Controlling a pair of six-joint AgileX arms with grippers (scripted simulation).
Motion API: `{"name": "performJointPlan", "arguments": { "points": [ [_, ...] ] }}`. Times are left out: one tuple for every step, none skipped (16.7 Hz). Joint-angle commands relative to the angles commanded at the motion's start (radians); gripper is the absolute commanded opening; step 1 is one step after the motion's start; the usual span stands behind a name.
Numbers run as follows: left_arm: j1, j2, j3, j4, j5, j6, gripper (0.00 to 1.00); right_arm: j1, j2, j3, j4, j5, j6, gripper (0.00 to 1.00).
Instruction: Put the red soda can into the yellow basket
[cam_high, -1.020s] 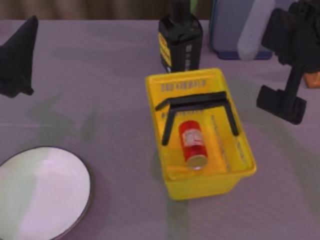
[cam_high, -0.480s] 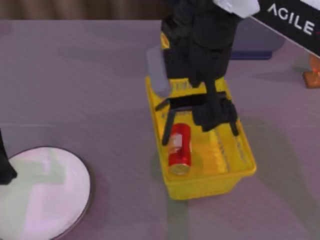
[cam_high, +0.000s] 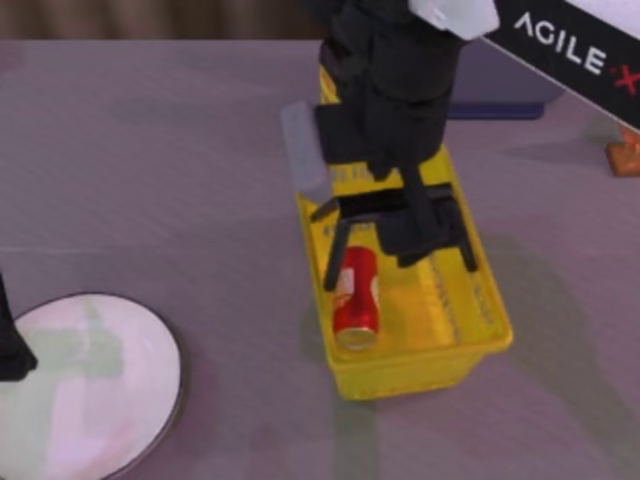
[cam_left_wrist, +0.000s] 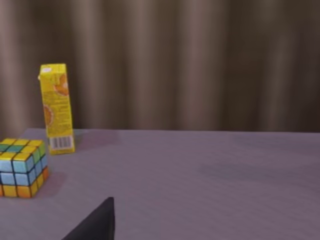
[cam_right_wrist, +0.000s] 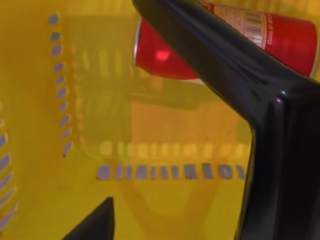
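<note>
With the red soda can (cam_high: 356, 294) lying loose at the yellow basket's (cam_high: 487, 343) 9 o'clock wall, right gripper (cam_high: 418, 228) released just above, risk is fingers snagging the black handle (cam_high: 394, 206) on retreat; left arm parked at table's 8 o'clock.

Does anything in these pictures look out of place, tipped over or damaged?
Only one thing: the small red soda can lies on its side inside the bright yellow plastic basket, against its left wall, not upright. The right gripper hangs over the basket. No spill or damage shows.

red soda can (cam_high: 356, 298), yellow basket (cam_high: 480, 345), black handle (cam_high: 345, 206)
</note>
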Motion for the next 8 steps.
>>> {"name": "performJointPlan", "arguments": {
  "points": [
    [0.0,0.0,0.0,0.0,0.0,0.0,1.0,0.001,-0.002,-0.013,0.01,0.0,-0.001,1.0],
    [0.0,0.0,0.0,0.0,0.0,0.0,1.0,0.003,-0.005,-0.031,0.025,0.0,-0.001,1.0],
    [0.0,0.0,0.0,0.0,0.0,0.0,1.0,0.003,-0.008,-0.052,0.043,0.0,-0.001,1.0],
    [0.0,0.0,0.0,0.0,0.0,0.0,1.0,0.004,-0.011,-0.073,0.061,0.0,0.0,1.0],
    [0.0,0.0,0.0,0.0,0.0,0.0,1.0,0.004,-0.014,-0.09,0.076,0.0,0.0,1.0],
    [0.0,0.0,0.0,0.0,0.0,0.0,1.0,0.004,-0.016,-0.101,0.085,0.0,0.0,1.0],
    [0.0,0.0,0.0,0.0,0.0,0.0,1.0,0.004,-0.016,-0.103,0.087,0.0,0.0,1.0],
    [0.0,0.0,0.0,0.0,0.0,0.0,1.0,0.004,-0.016,-0.103,0.087,0.0,0.0,1.0]
  ]
}}
